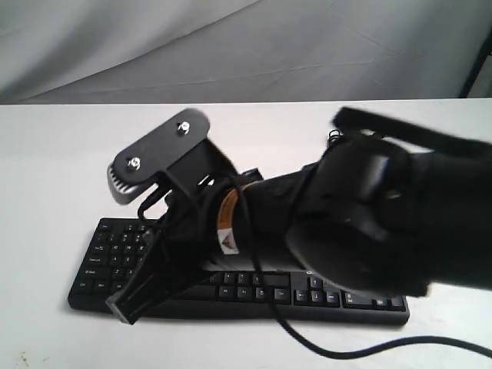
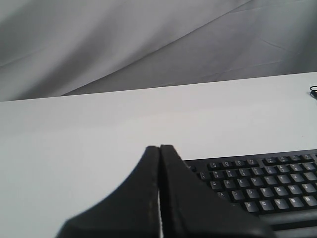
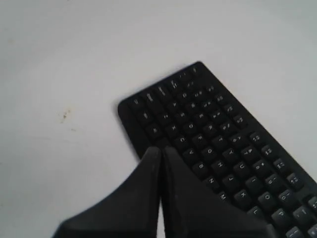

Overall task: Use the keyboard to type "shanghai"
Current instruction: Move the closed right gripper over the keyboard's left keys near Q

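While both hold their fingers pressed together on nothing, the left gripper (image 2: 159, 148) sits just beside one end of the black keyboard (image 2: 267, 181) and the right gripper (image 3: 161, 149) is poised at its edge near a corner. The keyboard lies flat on the white surface (image 2: 74, 129), its middle hidden by a black arm (image 1: 369, 223) in the exterior view; grey cloth (image 2: 124, 39) hangs behind.

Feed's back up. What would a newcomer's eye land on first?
The right arm, big and blurred, stretches across the exterior view from the right, covering much of the black keyboard. The shut right gripper is over the keyboard's left-end keys. The left gripper, also shut, is near that same end.
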Robot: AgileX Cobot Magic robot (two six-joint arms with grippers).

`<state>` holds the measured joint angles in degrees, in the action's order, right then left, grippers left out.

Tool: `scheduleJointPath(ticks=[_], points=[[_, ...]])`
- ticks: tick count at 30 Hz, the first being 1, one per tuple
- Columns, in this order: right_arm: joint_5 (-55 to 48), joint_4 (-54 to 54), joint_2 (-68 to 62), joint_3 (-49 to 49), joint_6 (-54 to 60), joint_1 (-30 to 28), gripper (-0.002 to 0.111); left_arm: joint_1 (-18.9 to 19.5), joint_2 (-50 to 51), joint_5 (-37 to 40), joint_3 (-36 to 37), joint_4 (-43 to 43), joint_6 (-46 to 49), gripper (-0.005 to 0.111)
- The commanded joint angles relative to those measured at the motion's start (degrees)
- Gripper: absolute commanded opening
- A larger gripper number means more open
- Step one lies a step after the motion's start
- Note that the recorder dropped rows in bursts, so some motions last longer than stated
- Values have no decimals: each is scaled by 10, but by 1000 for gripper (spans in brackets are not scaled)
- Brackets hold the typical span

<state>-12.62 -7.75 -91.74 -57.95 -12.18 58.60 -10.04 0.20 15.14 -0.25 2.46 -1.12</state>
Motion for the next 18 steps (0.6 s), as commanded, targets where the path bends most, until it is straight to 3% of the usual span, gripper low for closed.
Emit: scheduleJointPath(ticks=[1, 10, 18], points=[[-36, 4, -78, -50, 5, 2, 0, -2, -2, -3, 2, 0, -2, 0], [-147, 4, -199, -249, 72, 2, 0, -2, -2, -3, 2, 0, -2, 0], [-55, 2, -263, -253, 77, 1, 0, -2, -2, -3, 2, 0, -2, 0]])
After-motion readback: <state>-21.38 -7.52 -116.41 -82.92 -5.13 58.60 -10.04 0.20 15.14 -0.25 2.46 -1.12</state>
